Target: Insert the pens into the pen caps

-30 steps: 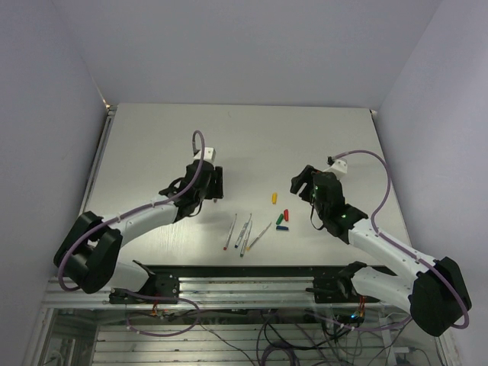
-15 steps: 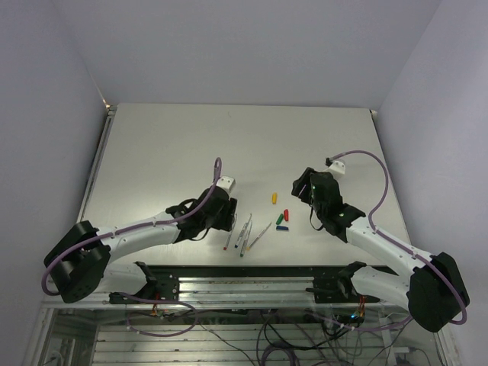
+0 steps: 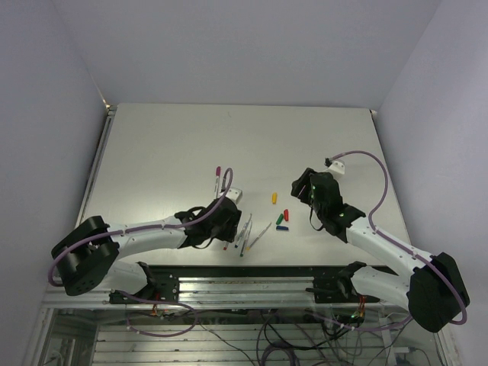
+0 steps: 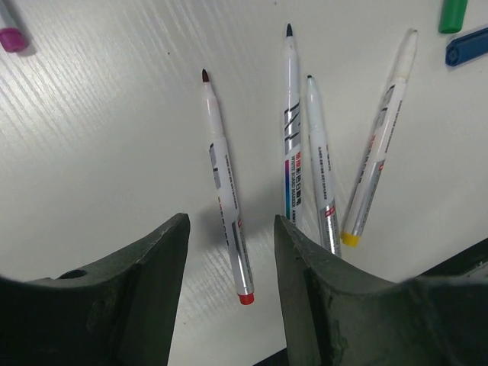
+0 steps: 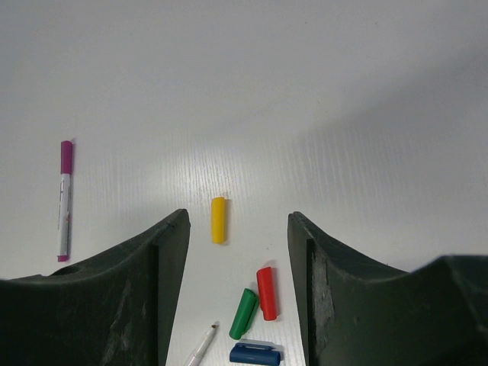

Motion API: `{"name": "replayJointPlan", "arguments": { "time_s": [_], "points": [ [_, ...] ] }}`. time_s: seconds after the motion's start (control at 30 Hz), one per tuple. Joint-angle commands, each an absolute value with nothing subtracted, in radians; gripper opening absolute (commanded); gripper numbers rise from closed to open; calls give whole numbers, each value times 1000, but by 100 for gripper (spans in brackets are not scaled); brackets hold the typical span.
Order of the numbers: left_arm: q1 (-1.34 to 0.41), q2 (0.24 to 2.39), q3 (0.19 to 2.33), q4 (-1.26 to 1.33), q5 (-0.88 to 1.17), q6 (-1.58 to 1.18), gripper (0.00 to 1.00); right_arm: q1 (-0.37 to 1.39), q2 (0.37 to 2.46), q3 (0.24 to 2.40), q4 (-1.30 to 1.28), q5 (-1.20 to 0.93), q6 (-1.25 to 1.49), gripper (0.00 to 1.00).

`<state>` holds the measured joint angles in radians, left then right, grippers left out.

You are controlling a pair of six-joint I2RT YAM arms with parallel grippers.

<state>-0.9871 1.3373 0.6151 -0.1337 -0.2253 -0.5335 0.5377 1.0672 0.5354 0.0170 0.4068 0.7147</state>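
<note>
We see the big white table [image 3: 152,152] first. Parts of its front edge are hidden under the two arms. The left arm [image 3: 145,232] lies low along the front. The right arm [image 3: 381,244] bends in from the other side. From above, we cannot make out the fingers of either arm, because the wrists cover them.

The wrist views show more. The left pincer [image 4: 229,229] is spread wide and holds nothing. It is right above a bunch of pens. The red-end pen [image 4: 225,191] lies on the table under the gap between its fingers. The right pincer [image 5: 238,221] is spread wide too, with nothing in it. The yellow cap [image 5: 218,219] lies on the table out past that gap.

Four bare pens lie close together near the front of the table. Beside the red-end pen are the blue-tip pen [image 4: 291,137], the dark-tip pen [image 4: 320,168], whose colour we cannot tell, and the yellow-end pen [image 4: 377,152]. One finger hides the low ends of the middle two. The purple pen [image 5: 64,200] has its cap on and lies apart, farther back.

The little caps lie to the right of the pens. The red cap [image 5: 264,293] and the green cap [image 5: 244,313] sit just beside each other. The blue cap [image 5: 255,354] is near them, partly cut off at the bottom edge.
</note>
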Motion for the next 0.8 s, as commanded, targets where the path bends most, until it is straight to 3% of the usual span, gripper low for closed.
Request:
{"name": "replayJointPlan", "arguments": {
  "time_s": [0.0, 0.57, 0.63, 0.73, 0.77],
  "points": [
    [-1008, 1358, 605, -139, -272, -564, 57, 538, 1048, 521, 37, 400, 718, 54],
    [-1025, 1434, 612, -167, -310, -583, 49, 538, 1059, 509, 74, 377, 724, 53],
    [-1026, 1447, 617, -183, -319, -593, 40, 538, 1062, 509, 74, 375, 727, 53],
    [-1031, 1479, 629, -219, -334, -626, 8, 538, 1065, 509, 75, 367, 730, 53],
    [-1034, 1490, 634, -234, -334, -634, 7, 538, 1066, 509, 74, 364, 731, 53]
  ]
}}
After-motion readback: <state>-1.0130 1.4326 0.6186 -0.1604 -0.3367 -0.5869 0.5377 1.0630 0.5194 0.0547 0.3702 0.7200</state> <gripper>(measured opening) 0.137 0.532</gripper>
